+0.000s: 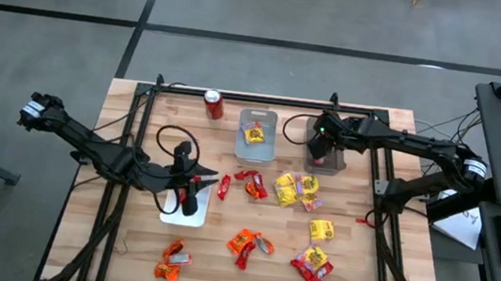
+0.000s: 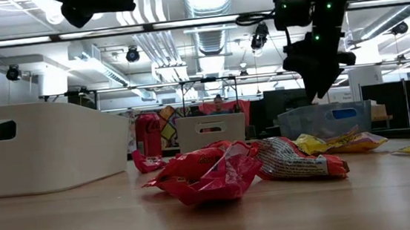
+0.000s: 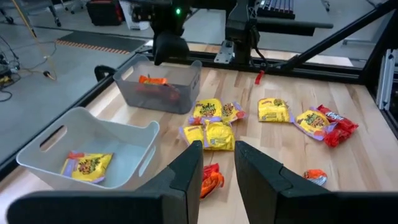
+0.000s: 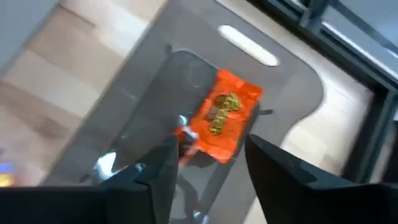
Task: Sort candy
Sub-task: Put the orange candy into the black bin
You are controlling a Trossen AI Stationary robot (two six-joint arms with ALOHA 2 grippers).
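your right gripper [image 4: 208, 171] hangs with fingers apart over the grey bin [image 1: 325, 156] at the back of the table [image 1: 127, 230], an orange candy packet [image 4: 222, 116] lying inside it. your left gripper [image 3: 217, 165] is also spread and empty, above the white tray [image 1: 187, 214]. most of the candy [image 1: 297, 191] lies loose on the wood; one yellow packet [image 1: 254, 135] sits in the middle bin [image 1: 258, 120].

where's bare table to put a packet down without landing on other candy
Free patches: the front left corner, left of the orange packets, and the front strip between those and the red packets. The back right, beside the grey tray under the right tool, is also bare. Crowded: mid table around the yellow packets.
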